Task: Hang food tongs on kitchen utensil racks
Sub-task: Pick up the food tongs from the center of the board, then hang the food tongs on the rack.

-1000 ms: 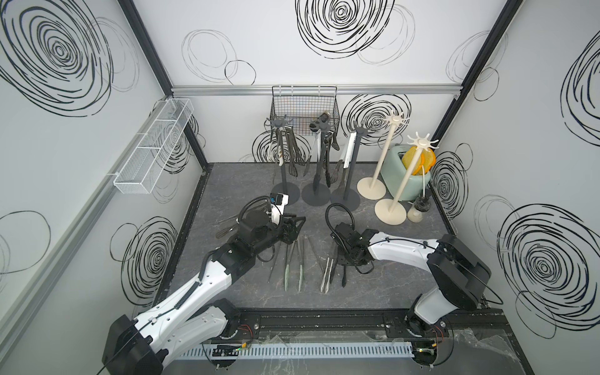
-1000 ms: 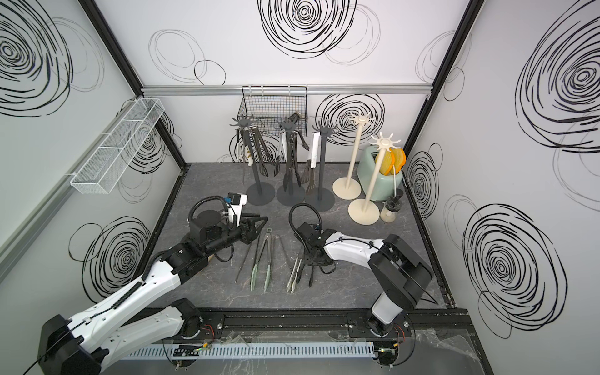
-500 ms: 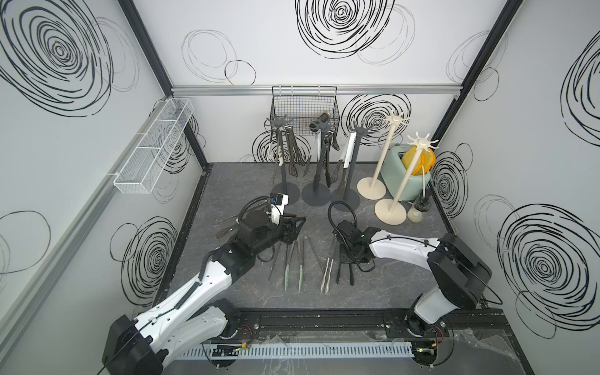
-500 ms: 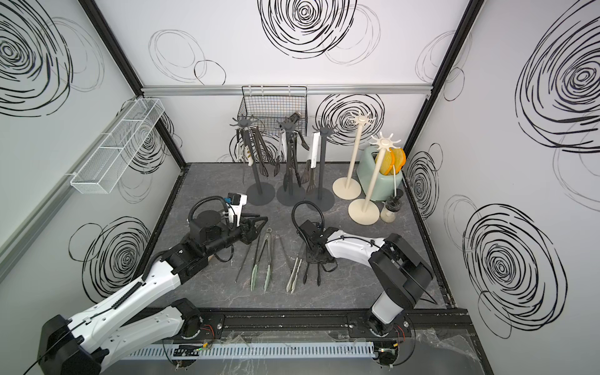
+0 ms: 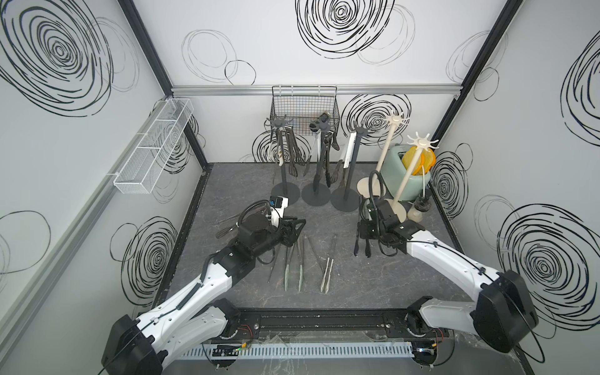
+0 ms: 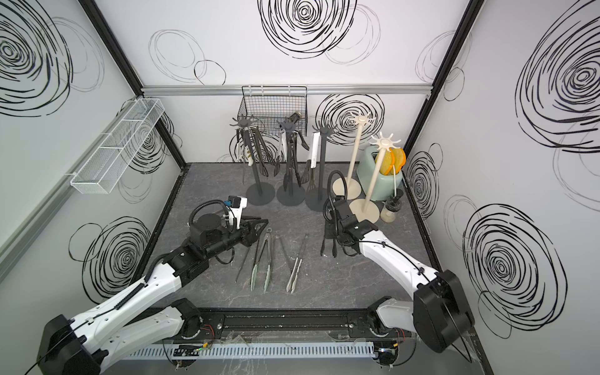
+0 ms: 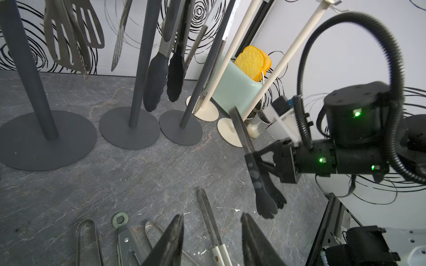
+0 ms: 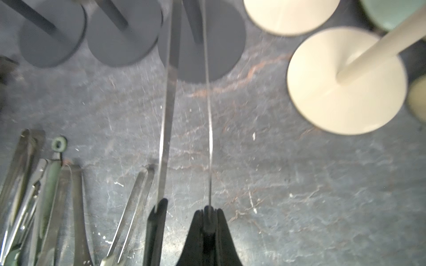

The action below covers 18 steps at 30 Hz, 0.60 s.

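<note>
Since the earlier frame the right gripper (image 5: 369,232) has travelled away from the loose tongs toward the back right of the table (image 5: 328,224), carrying the black-tipped tongs (image 5: 357,248) with it; the left arm shows no change of position. The right jaws are clenched on one steel arm of that pair, seen edge-on in the right wrist view (image 8: 208,213), with the second arm standing free beside it. In the left wrist view the held tongs (image 7: 258,184) are tilted, tips downward and low over the table; contact with the surface cannot be confirmed. They now stand just in front of the nearer cream rack (image 5: 407,172), not on any hook. The left gripper (image 5: 297,224) hovers with jaws parted and empty above the hinge ends of the green-tipped tongs (image 5: 293,268). The cream-tipped tongs (image 5: 326,276) lie flat alongside. The three dark grey racks (image 5: 316,175) at the back carry hanging tongs.
</note>
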{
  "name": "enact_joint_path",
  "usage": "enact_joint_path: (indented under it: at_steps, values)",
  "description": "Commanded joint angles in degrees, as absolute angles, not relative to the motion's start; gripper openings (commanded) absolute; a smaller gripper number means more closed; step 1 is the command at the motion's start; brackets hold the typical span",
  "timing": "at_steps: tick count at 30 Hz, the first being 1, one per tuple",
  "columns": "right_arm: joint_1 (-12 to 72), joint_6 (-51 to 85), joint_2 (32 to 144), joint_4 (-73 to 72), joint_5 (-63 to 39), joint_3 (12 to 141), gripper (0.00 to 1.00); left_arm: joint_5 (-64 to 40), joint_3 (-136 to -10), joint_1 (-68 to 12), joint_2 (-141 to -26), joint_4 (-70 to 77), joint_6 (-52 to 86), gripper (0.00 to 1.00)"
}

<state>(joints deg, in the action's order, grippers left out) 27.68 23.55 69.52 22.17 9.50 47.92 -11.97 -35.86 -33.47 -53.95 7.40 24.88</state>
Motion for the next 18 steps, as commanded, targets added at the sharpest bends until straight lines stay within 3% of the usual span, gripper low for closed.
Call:
enact_joint_path:
  at_steps: [1, 10, 18]
  values:
    - [23.15, 11.97, 64.16, 13.05, 4.53, 48.01, 0.0, -14.13, -34.92, -32.87, -53.18, 13.47, 25.84, 0.45]
    - [13.99, 1.87, 54.85, -6.48, -11.24, 47.41, 0.0, -15.29, -33.13, -32.87, -52.81, 16.35, 25.6, 0.45]
    - [10.93, -0.44, 61.13, -13.44, -16.9, 54.81, 0.0, -14.9, -32.7, -32.98, -52.91, 16.94, 25.38, 0.45]
